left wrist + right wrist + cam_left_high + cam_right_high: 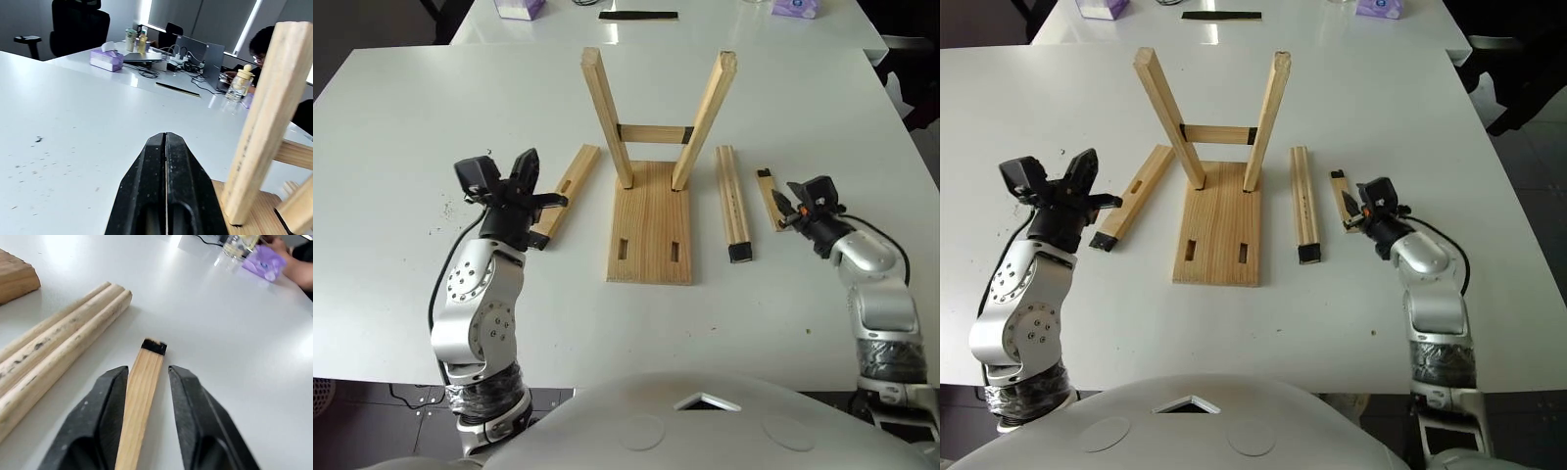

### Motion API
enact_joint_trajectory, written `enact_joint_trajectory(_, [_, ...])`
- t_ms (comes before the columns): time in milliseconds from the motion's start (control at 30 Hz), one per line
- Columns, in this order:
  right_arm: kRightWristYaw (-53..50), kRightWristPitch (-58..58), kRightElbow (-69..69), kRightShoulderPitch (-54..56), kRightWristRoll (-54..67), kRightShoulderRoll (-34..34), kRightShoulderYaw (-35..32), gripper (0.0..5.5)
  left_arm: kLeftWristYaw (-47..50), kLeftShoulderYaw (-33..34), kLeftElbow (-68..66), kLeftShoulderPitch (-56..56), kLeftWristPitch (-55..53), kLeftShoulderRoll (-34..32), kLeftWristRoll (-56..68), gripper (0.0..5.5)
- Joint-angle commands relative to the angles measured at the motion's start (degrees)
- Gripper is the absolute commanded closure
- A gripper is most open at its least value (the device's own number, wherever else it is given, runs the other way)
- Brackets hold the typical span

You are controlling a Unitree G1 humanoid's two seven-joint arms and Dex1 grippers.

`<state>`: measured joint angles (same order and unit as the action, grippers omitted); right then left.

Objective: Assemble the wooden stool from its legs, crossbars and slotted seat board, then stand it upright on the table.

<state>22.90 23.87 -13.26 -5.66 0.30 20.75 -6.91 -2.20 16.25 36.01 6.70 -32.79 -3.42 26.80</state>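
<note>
The slotted seat board (649, 235) lies flat mid-table. Two legs (607, 117) stand in its far slots, joined by a crossbar (653, 133); its two near slots are bare. One loose leg (570, 186) lies left of the board, another (733, 203) right of it. A short crossbar (768, 196) lies farther right. My left gripper (527, 164) hovers beside the left loose leg, and its fingers (166, 161) are shut on nothing. My right gripper (146, 374) is open and straddles the near end of the short crossbar (142, 396).
The white table (401, 127) has free room to the left and along its front edge. Behind it, a second table holds tissue packs (519, 8) and a black strip (638, 16).
</note>
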Motion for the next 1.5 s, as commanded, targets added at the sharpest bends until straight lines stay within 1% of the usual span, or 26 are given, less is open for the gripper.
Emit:
enact_joint_trajectory(33, [-1.58,4.39,-4.17,-0.67,2.82,-1.48,-1.36,3.10,2.79,1.65,-1.60,-1.73,2.08,0.68,-0.89,5.50])
enact_joint_trajectory(133, [-1.95,6.59,-4.85,-0.31,4.49,-1.54,-2.29,2.62,4.59,3.85,-2.31,-1.74,3.40,1.64,-0.06,5.50])
enact_joint_trajectory(267, [-2.94,7.62,-5.41,0.38,5.66,-1.89,-2.95,2.02,8.36,8.43,-4.71,-1.96,4.48,2.63,0.67,5.50])
enact_joint_trajectory(333, [-3.72,7.27,-5.55,0.53,5.70,-2.10,-2.86,2.02,8.99,8.01,-6.03,-1.88,4.61,1.81,-0.99,5.50])
enact_joint_trajectory(400, [-4.52,7.13,-5.05,0.41,5.05,-1.96,-2.34,2.02,8.55,5.97,-6.72,-1.15,4.93,1.05,-3.04,5.50])
enact_joint_trajectory(500, [-5.37,7.18,-4.45,-0.61,3.98,-1.80,-1.17,2.02,8.15,2.96,-7.86,-0.17,5.98,1.09,-6.00,5.50])
enact_joint_trajectory(600, [-6.42,7.76,-4.20,-1.71,3.66,-2.37,-0.78,2.02,8.97,1.58,-8.50,-0.25,5.99,1.67,-7.47,5.50])
enact_joint_trajectory(867, [-7.22,10.14,-4.13,-2.66,4.85,-3.25,-0.14,2.02,9.08,1.58,-9.73,-1.52,5.60,1.15,-8.18,5.50])
enact_joint_trajectory(1300, [-7.05,12.87,-3.05,-4.08,4.98,-2.85,0.25,2.02,10.92,0.86,-6.89,-0.74,2.73,1.77,-8.84,5.50])
enact_joint_trajectory(1500, [-6.74,12.14,-2.23,-5.20,5.63,-2.76,0.33,2.02,11.21,0.90,-5.41,-0.39,1.46,1.27,-9.01,5.50])
